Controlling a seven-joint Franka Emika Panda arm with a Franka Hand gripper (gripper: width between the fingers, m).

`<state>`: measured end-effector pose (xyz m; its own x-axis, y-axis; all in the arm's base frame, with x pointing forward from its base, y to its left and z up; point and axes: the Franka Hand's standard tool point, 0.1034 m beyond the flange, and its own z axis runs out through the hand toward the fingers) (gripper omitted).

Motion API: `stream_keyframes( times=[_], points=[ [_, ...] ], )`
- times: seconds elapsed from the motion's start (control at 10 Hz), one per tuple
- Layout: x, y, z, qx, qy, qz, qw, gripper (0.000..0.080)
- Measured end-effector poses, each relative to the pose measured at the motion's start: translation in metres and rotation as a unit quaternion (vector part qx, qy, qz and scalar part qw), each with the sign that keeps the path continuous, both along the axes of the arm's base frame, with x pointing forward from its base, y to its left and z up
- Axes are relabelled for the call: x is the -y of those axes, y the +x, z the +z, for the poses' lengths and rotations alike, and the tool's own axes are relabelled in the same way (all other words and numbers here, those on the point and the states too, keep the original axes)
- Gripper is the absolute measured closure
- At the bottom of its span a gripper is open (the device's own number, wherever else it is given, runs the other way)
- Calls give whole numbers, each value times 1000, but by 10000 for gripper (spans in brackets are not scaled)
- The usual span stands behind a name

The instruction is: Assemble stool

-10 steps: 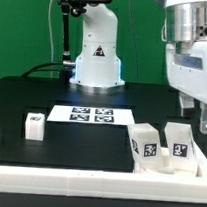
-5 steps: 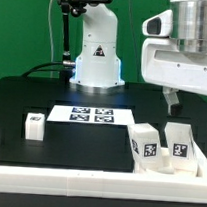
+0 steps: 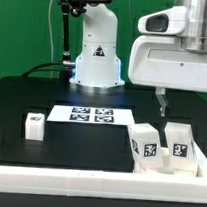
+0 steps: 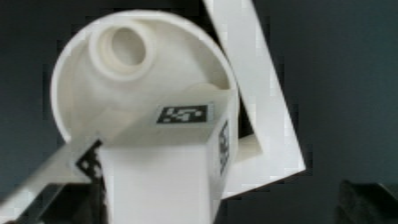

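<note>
Wrist view is mostly filled by the round stool seat (image 4: 125,95), which is tucked right beside a white border rail (image 4: 263,80) below the gripper (image 3: 177,97). Its jaws are spread wide and nothing is held, probably so the thick disc gets grabbed first while the legs (image 3: 144,145) are parked up front.

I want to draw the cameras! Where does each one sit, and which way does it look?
Exterior view: off the arm, facing the robot's base across the black table; the arm's end and gripper show at the exterior view's right.
Wrist view: on the wrist, close on the round seat; the gripper's fingertips show at the bottom corners.
Shared: only the black table; the exterior view misses the seat.
</note>
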<state>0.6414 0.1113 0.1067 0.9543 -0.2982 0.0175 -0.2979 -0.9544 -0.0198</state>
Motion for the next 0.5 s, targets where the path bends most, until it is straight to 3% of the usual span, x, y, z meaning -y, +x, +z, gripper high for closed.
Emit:
stream_keyframes(
  times=[0.3, 0.5],
  points=[
    [3, 0, -1, 1, -4, 88, 996, 151],
    [4, 0, 1, 0, -25, 216, 976, 151]
  ],
)
